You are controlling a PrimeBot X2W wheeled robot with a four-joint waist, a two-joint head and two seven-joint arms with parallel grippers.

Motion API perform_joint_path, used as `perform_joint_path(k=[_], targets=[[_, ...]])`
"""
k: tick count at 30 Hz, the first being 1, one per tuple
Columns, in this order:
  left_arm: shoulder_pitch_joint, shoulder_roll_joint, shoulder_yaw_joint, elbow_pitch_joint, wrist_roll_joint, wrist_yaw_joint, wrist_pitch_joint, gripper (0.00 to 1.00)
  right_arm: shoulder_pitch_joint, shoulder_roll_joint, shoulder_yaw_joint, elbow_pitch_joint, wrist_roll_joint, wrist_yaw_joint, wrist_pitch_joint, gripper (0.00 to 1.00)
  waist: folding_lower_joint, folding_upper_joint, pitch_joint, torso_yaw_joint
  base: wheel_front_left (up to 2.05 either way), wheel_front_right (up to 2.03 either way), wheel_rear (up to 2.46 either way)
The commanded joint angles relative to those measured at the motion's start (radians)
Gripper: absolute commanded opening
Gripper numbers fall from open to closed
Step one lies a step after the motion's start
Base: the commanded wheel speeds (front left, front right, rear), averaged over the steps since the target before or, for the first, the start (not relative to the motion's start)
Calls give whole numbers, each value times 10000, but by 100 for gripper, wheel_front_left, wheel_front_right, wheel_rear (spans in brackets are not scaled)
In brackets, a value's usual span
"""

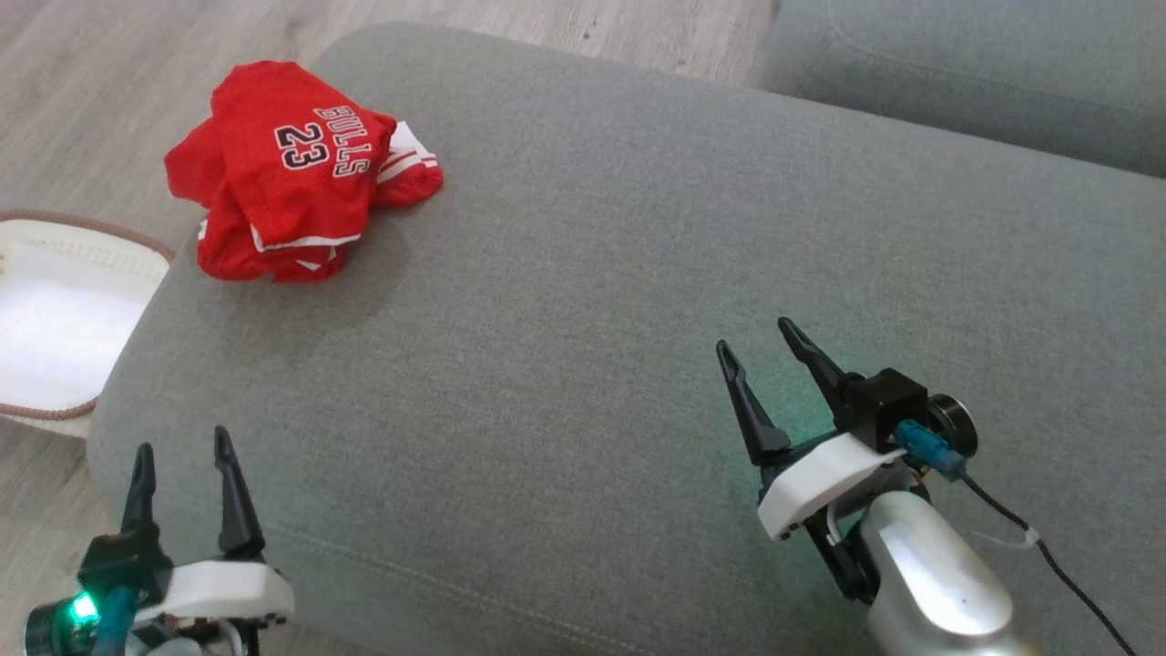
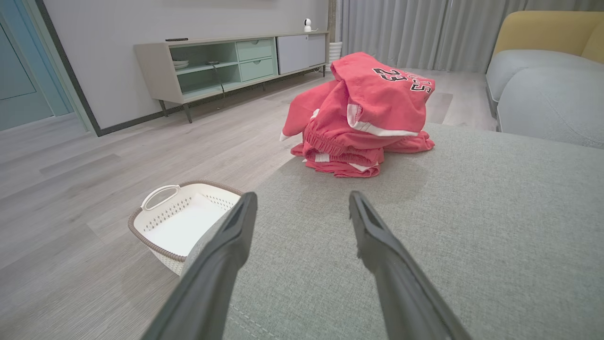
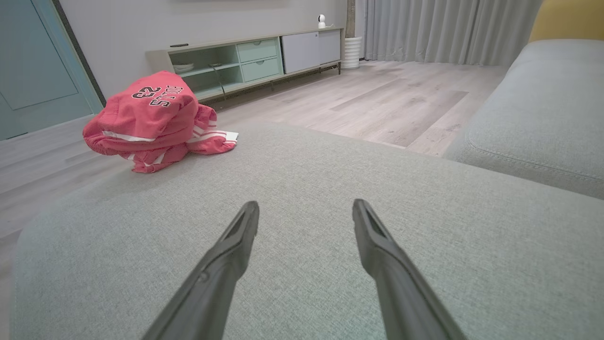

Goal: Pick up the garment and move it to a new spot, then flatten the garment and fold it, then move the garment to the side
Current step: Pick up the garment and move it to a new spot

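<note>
The red garment (image 1: pixel 291 173) is lying in a crumpled heap at the far left corner of the grey sofa cushion (image 1: pixel 592 273), right by its rounded edge. It is showing white trim and the print "BULLS 23" on its top fold (the lettering is reading sideways in the head view). Nothing is touching it.

The left gripper (image 1: pixel 182 440) is hovering at the near left edge of the cushion, with its two dark fingers spread wide and holding nothing. In the left wrist view, those fingers are pointing towards the garment, which is sitting well ahead of them. The right gripper (image 1: pixel 753 333) is hanging over the near right part of the cushion, well apart from the garment. Its fingers are also spread, with only bare grey fabric between them.

A white basket (image 1: pixel 91 244) with a brown rim is standing on the pale wood floor (image 1: pixel 91 82), just beside the cushion's left end. A second grey cushion (image 1: pixel 984 64) is lying beyond the first at the upper right. In the wrist views, a low pale-green sideboard (image 2: pixel 226 61) is standing against the far wall, and grey curtains (image 2: pixel 387 28) are hanging to its right.
</note>
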Motion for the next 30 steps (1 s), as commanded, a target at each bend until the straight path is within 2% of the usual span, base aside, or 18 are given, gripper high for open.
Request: perform_joint_path(k=[1, 7, 10, 15, 21, 22, 30], targets=[[-301, 141, 384, -236, 45, -66, -95, 100, -376, 1, 165, -284, -3, 75, -136, 100, 0, 0, 114, -28, 0, 0, 0], [-847, 200, 764, -452, -271, -370, -95, 100, -525, 1, -115, -219, -284, 75, -136, 100, 0, 0, 704, -155, 0, 0, 0], [-1291, 445, 889, -517, -375, -593, -95, 100, -624, 1, -199, -237, -471, 75, -136, 100, 0, 0, 1039, -285, 0, 0, 0], [-2426, 1283, 932, -256, -461, -836, -95, 100, -874, 1, -252, -354, -710, 75, -136, 100, 0, 0, 1544, -616, 0, 0, 0], [-4084, 2402, 545, 1055, -769, -951, -95, 100, -1313, 1, -216, -551, -973, 75, -136, 100, 0, 0, 2231, -1145, 0, 0, 0], [-4695, 2804, 287, 1561, -1048, -962, -95, 100, -1472, 1, -187, -664, -1040, 75, -136, 100, 0, 0, 2454, -1315, 0, 0, 0], [-6261, 4066, -1066, 3616, -2616, -968, -8, 100, -1834, 1, 10, -1197, -1234, 75, -136, 100, 0, 0, 3159, -1936, 0, 0, 0]])
